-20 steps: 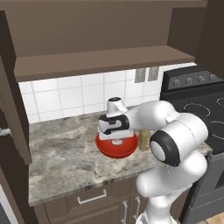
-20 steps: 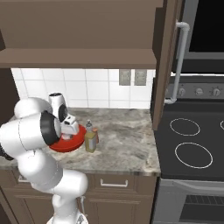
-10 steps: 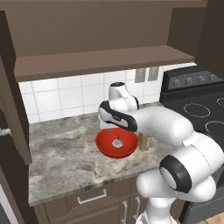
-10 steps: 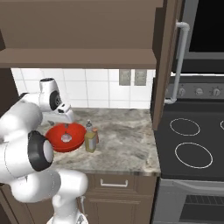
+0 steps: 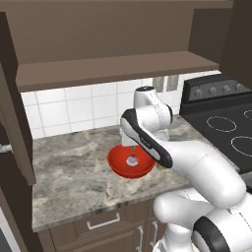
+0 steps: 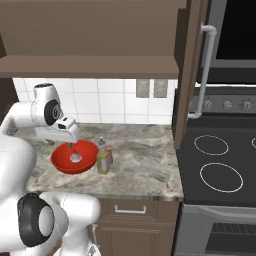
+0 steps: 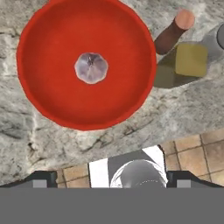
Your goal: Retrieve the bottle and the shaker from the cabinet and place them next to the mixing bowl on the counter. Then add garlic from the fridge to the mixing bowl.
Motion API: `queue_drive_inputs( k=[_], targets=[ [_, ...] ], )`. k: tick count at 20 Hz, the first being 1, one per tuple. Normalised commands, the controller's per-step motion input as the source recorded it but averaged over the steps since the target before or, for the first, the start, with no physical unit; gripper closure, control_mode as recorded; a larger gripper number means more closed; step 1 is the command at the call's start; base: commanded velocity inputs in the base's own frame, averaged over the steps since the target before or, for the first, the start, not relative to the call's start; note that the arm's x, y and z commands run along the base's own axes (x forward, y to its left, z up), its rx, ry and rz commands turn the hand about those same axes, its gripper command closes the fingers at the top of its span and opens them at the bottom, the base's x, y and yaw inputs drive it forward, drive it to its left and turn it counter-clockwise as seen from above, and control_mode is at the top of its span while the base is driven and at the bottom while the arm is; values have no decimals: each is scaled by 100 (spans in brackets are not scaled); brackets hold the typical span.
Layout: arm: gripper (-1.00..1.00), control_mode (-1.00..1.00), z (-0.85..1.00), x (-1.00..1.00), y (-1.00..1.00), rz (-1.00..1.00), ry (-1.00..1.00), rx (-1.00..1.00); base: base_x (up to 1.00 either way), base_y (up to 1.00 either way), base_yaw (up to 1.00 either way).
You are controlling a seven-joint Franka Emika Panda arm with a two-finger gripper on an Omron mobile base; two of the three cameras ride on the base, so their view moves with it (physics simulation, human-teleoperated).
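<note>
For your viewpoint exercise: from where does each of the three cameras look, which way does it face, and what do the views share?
Left base view: behind the arm's left, facing forward and down at the counter; white arm rises lower right.
Right base view: behind its right, same counter, stove beside; arm rises lower left.
Hand view: above, looking straight down; the gripper is open.
Shared: red mixing bowl holding garlic, with bottle beside.
</note>
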Motion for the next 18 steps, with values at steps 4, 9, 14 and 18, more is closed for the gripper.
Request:
queue_drive_inputs(
  k=[4, 9, 14, 18],
  targets=[
    [-100, -100, 59, -100, -28, 1, -8, 2, 0, 0, 0],
    [-100, -100, 69, -91, -23, 3, -7, 1, 0, 0, 0],
    [-100, -100, 50, -54, -23, 4, -12, 0, 0, 0, 0],
    [-100, -100, 22, -20, -7, 2, -20, 0, 0, 0, 0]
  ],
)
